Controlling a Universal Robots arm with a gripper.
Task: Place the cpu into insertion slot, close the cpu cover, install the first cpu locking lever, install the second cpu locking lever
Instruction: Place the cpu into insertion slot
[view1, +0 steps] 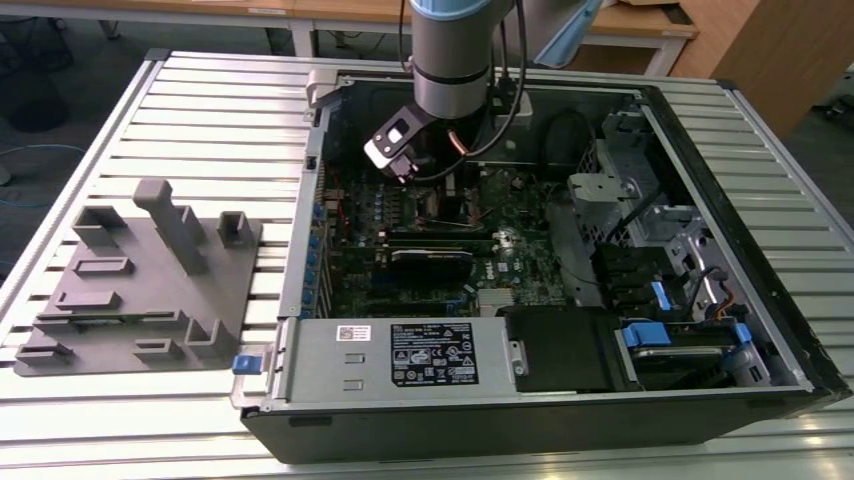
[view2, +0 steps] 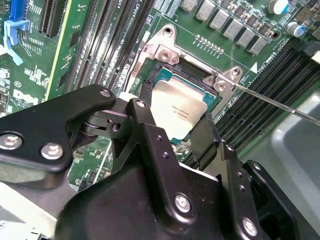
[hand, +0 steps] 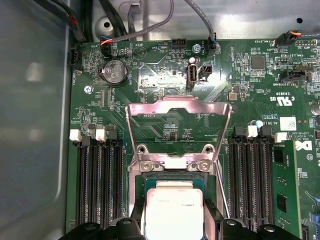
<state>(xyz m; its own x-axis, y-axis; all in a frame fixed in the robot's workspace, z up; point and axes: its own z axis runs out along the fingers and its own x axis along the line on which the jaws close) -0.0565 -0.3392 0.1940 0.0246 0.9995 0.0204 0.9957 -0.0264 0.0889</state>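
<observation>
Inside the open computer case (view1: 534, 430), which holds the green motherboard (view1: 514, 195) and a grey power-supply box (view1: 387, 355), the arm reaches down over the board. In both wrist views the gripper (view2: 172, 132) (hand: 172, 227) has its black fingers (view2: 145, 125) clamped on opposite edges of the cpu (view2: 180, 112) (hand: 172, 207). The cpu lies within the insertion slot (view2: 175, 70) (hand: 145, 182); whether it is fully seated or a touch above is hard to tell. The cpu cover (hand: 150, 107) stands flipped open behind the slot.
</observation>
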